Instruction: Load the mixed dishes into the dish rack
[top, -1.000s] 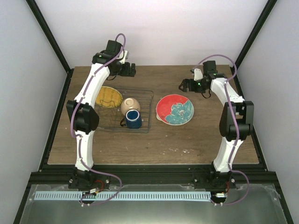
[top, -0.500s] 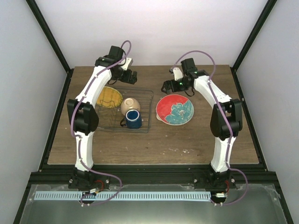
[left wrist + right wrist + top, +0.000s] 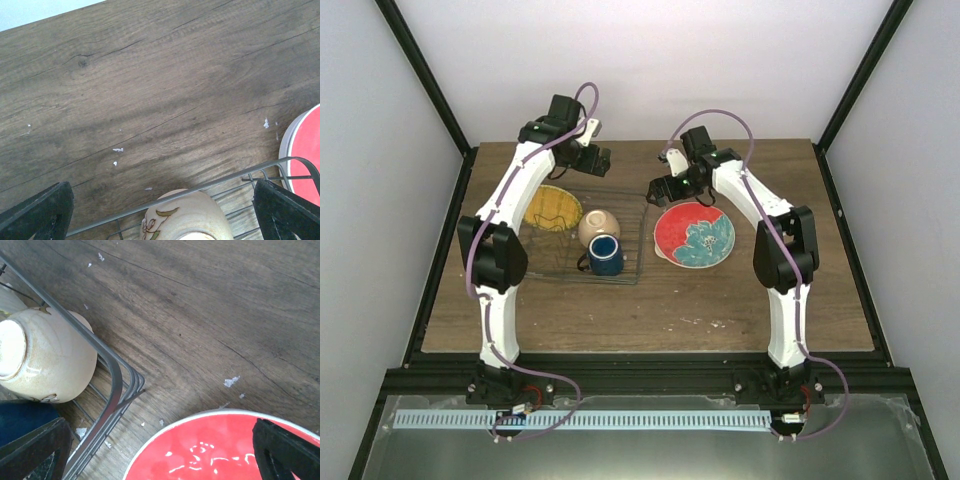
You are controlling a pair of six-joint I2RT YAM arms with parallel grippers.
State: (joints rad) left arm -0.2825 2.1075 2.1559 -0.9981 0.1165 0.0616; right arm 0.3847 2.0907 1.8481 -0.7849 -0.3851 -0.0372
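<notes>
The dark wire dish rack (image 3: 635,232) holds the yellow-orange plate (image 3: 553,208), the cream bowl (image 3: 598,227) upside down and the dark blue mug (image 3: 605,255). The red plate with the teal flower (image 3: 695,236) lies flat on the table, right of the rack. My left gripper (image 3: 592,160) is open and empty above the rack's far edge; its view shows the bowl (image 3: 185,217) behind the rack rim (image 3: 210,184). My right gripper (image 3: 665,188) is open and empty over the red plate's (image 3: 220,450) far-left rim, beside the rack corner (image 3: 120,385). I cannot make out the translucent plate.
The wooden table (image 3: 650,300) has a black frame round it and white walls behind. In the right wrist view the bowl (image 3: 45,355) and a bit of the mug (image 3: 20,415) sit just inside the rack. The red plate's edge (image 3: 305,160) shows in the left wrist view.
My right arm has swung left from the table's far right to the gap between rack and red plate. My left gripper has shifted only slightly. The dishes have not moved.
</notes>
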